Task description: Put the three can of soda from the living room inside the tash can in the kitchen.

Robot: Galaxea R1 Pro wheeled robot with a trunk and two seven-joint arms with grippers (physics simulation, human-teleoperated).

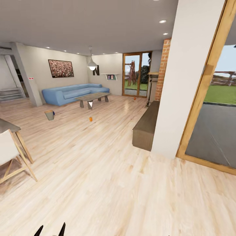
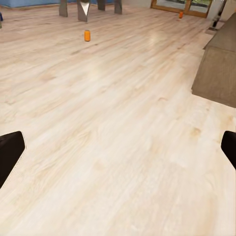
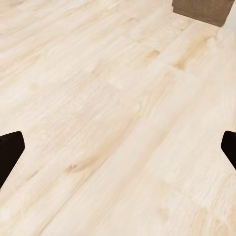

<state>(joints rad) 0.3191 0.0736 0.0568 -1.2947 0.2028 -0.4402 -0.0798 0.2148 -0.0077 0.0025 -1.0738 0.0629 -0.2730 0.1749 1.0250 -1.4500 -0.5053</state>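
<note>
Far ahead on the light wood floor stands the tapered tash can (image 1: 49,115), with the dark blue can of soda (image 1: 53,113) right beside it. One orange can (image 1: 90,119) (image 2: 87,35) stands alone on the floor in front of the coffee table. The second orange can (image 1: 134,98) (image 2: 180,14) sits near the wood-framed glass doors. My left gripper (image 1: 50,231) (image 2: 118,152) is open, its dark fingers (image 2: 10,152) spread wide over bare floor. My right gripper (image 3: 118,150) is open too, with nothing between its fingers (image 3: 10,150). Both are far from every can.
A light-blue sofa (image 1: 72,93) and coffee table (image 1: 93,97) stand at the back. A brown low bench (image 1: 147,124) (image 2: 219,69) and white pillar (image 1: 186,82) are to the right. A wooden chair (image 1: 11,154) and a table edge are close on the left.
</note>
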